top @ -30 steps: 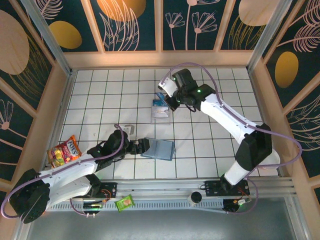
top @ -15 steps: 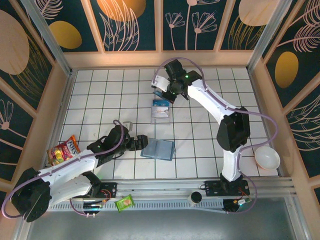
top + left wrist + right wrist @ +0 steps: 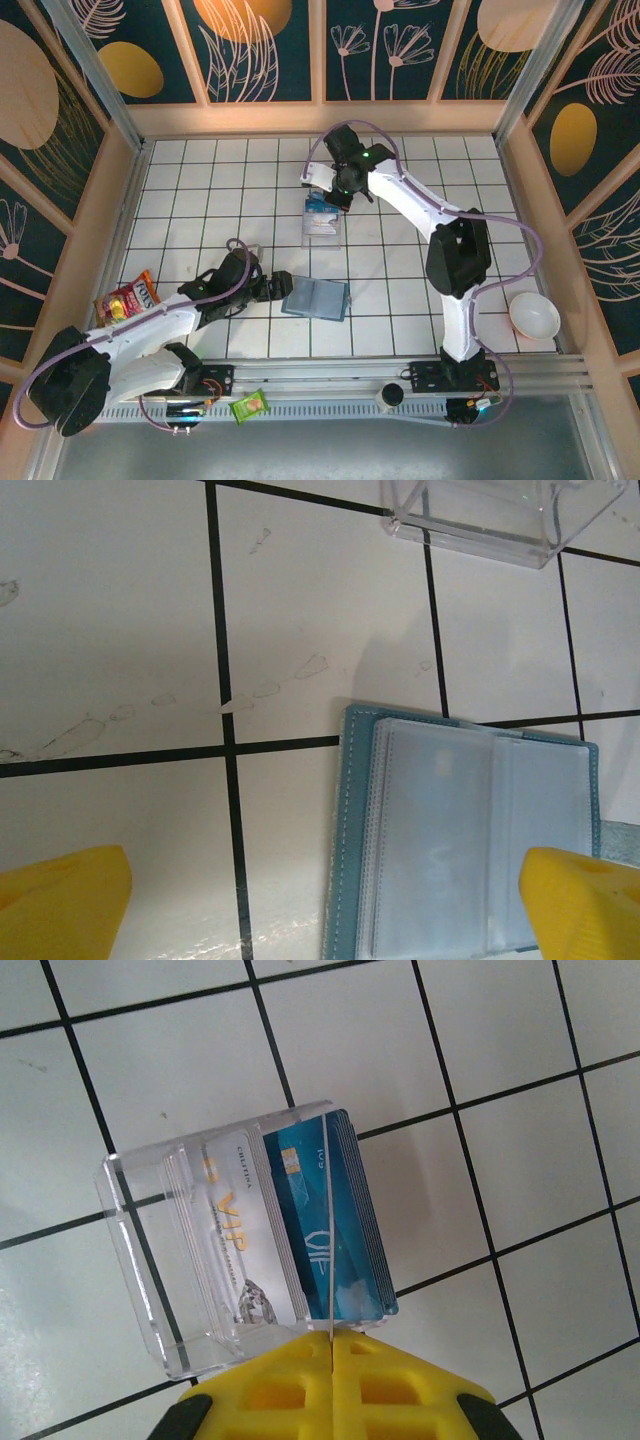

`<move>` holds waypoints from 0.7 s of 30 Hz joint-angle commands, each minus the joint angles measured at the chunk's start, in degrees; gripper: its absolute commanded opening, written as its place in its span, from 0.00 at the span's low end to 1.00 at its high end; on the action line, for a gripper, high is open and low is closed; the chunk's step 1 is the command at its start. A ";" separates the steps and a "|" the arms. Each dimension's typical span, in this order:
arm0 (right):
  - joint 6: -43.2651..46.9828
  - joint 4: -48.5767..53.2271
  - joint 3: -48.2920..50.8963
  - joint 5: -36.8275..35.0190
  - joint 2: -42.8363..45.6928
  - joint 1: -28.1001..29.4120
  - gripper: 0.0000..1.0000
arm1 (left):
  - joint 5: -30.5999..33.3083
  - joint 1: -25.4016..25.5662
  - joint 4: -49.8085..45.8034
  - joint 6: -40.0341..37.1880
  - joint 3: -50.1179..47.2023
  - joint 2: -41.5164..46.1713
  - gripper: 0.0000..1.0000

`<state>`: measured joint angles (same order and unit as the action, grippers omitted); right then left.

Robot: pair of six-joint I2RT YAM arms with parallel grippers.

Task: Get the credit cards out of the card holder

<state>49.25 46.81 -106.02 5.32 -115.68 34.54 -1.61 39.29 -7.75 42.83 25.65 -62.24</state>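
A white tiled table (image 3: 200,200) with black grid lines, walled on three sides. Near the middle of the front rows lies a teal card holder (image 3: 316,298), opened flat with its pale clear pockets facing up, across a grid line. Further back, well apart from it, sits a clear plastic case (image 3: 321,220). A red and yellow snack packet (image 3: 128,300) lies at the left edge. A white bowl (image 3: 533,317) stands in the front right corner.
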 commanded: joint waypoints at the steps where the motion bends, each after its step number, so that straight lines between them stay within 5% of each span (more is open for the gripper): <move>1: 3.26 -1.49 -0.68 -2.65 -1.64 0.36 0.00 | -0.90 -0.47 -1.04 -1.08 1.47 -0.51 0.99; 18: 3.85 -4.18 4.31 -2.77 -1.18 2.13 0.00 | -1.95 -0.79 0.56 -0.73 0.45 -1.31 0.99; 21: 2.25 -7.31 4.20 -2.82 -0.95 2.15 0.19 | -2.39 -0.80 0.98 -0.48 0.13 -1.23 0.99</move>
<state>52.49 42.65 -102.26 2.79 -116.95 36.38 -2.74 38.92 -7.49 42.63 25.85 -63.18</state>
